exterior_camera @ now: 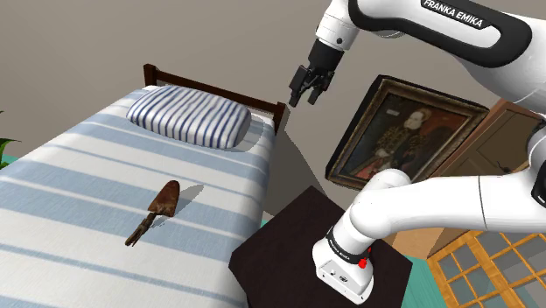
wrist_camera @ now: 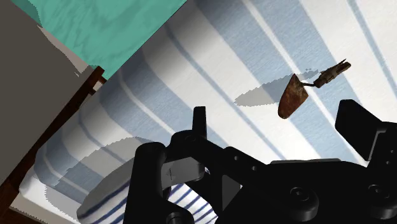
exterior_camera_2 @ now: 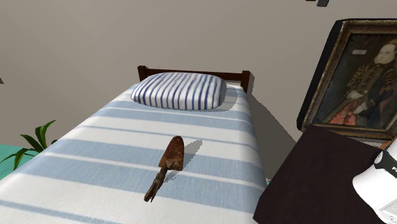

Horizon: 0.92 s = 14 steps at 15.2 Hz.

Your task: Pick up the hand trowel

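A rusty brown hand trowel (exterior_camera: 162, 206) (exterior_camera_2: 170, 159) (wrist_camera: 294, 97) lies flat on the blue-and-white striped bed (exterior_camera: 70, 201), about halfway down it, blade toward the pillow and handle toward the foot. My black gripper (exterior_camera: 308, 89) (wrist_camera: 277, 113) hangs high in the air over the bed's headboard corner, well above the trowel and toward the shoulder view's right of it. Its fingers (wrist_camera: 199, 124) stand apart, open, with nothing between them.
A striped pillow (exterior_camera: 188, 116) (exterior_camera_2: 179, 91) rests against the dark wooden headboard (exterior_camera: 219, 90). A framed portrait (exterior_camera: 402, 136) (exterior_camera_2: 362, 83) leans on the wall beside the bed. The dark stand (exterior_camera: 280, 245) is at the bed's side. A green plant (exterior_camera_2: 32, 143) stands on the far side.
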Tool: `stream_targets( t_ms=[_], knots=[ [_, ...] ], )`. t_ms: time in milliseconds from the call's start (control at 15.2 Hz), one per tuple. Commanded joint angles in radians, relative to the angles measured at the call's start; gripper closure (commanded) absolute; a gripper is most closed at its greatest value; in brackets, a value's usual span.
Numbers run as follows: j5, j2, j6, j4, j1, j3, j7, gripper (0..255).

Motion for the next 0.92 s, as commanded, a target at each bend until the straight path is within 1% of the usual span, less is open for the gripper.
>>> stream_targets(
  t_ms=[0, 462, 858],
  knots=[
    [0.000, 0.000, 0.000, 0.000, 0.000, 0.000, 0.000, 0],
    [0.066, 0.058, 0.170, -0.110, 0.006, 0.170, 0.207, 0],
    [0.102, 0.183, 0.325, -0.143, 0.001, 0.320, 0.390, 0]
  ],
)
